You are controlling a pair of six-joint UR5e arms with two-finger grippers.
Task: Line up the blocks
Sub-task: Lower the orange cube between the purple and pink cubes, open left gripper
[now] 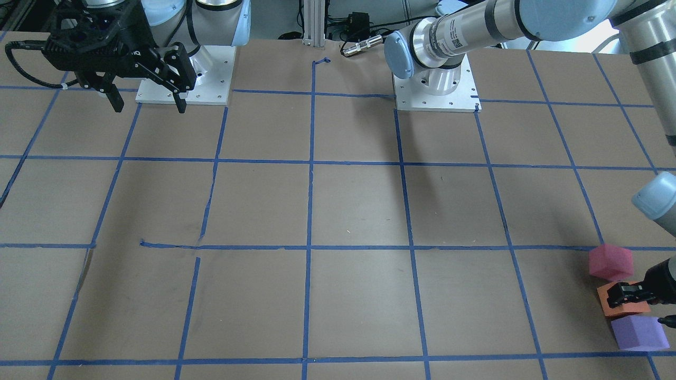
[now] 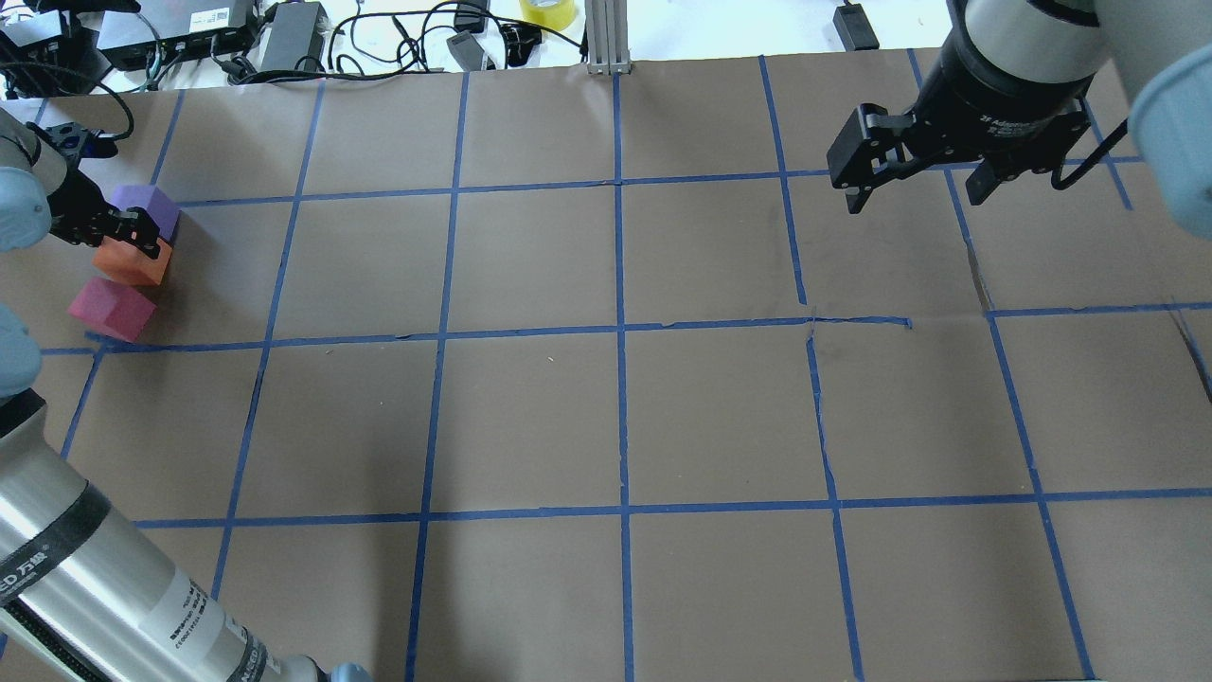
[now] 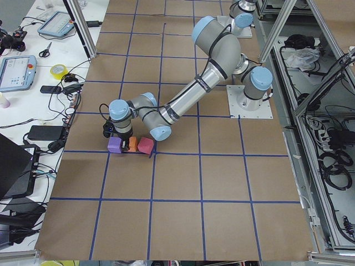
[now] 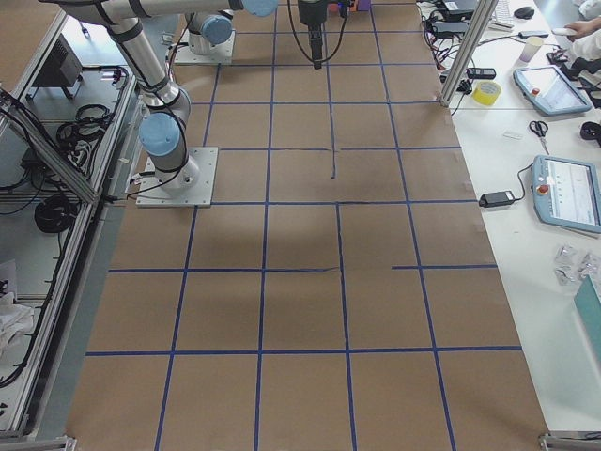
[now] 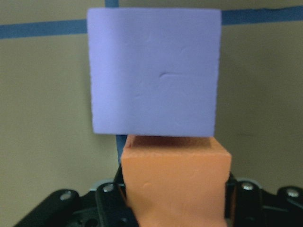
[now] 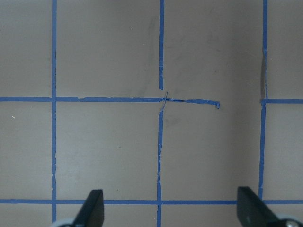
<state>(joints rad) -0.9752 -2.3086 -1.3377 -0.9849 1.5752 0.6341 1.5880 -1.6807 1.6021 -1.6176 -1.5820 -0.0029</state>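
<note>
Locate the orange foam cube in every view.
Front-facing: orange foam cube lower right.
Overhead: cube far left.
Exterior left: cube left of centre.
Exterior right: too small to tell.
Left wrist: cube bottom centre.
Right wrist: absent.
Landmark: purple foam cube beside it.

- Bright, even light is falling from above on the table (image 1: 359,211); the brown paper is showing no glare.
- Soft, faint shadows are lying beneath the arms, and the left arm (image 1: 454,34) is glinting on its metal tube at 1 o'clock.
- The overhead view is washing out to white along its edge at 12 o'clock.
- The purple block (image 5: 154,71) is looking soft; the orange block (image 5: 175,184) at 6 o'clock is blurring more.
- The right gripper (image 6: 170,191) is showing its fingers (image 6: 92,210) out of focus at 5 and 7 o'clock.
</note>
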